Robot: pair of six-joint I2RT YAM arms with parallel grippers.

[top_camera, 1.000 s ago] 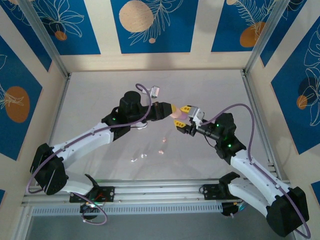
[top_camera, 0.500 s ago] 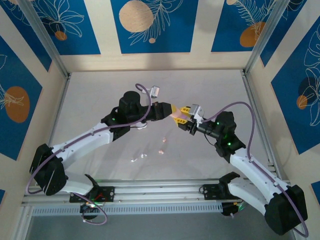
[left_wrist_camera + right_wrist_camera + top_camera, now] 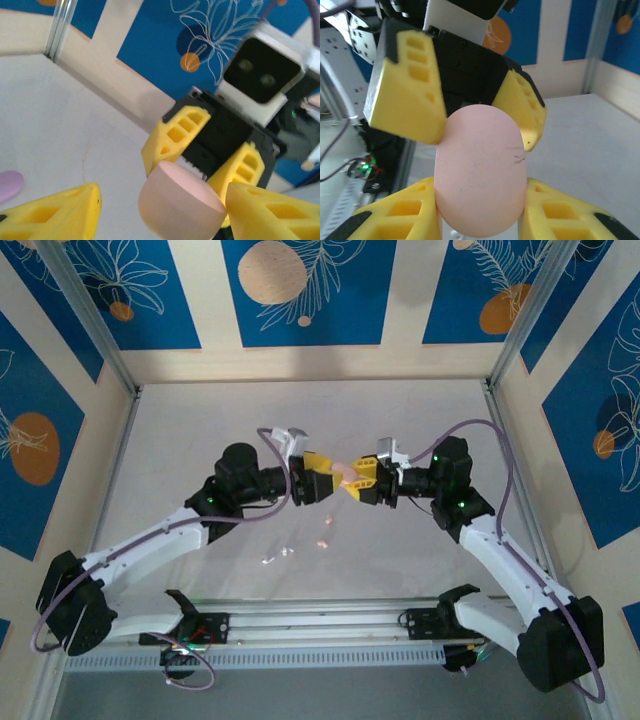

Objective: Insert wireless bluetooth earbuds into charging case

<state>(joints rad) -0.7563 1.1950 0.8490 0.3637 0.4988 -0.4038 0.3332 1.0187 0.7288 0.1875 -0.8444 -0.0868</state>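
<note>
My two claws meet tip to tip above the table [image 3: 200,420]. My right claw [image 3: 358,481] is grasping the pink case [image 3: 480,170]. In its wrist view the two yellow fingers [image 3: 395,217] press on the lower sides of the case, one on each side, and the case stands up between them. My left claw [image 3: 328,478] is released. Its fingers [image 3: 60,212] are spread wider than the case. The case sits in the gap, nearer to one finger, and I cannot tell if it touches that finger. The buds [image 3: 322,542] lie on the table below my claws, toward my bases, as a few small pale bits scattered apart. At the left edge of my left claw's wrist view a purple oval [image 3: 7,185] shows; I cannot tell what it is.
</note>
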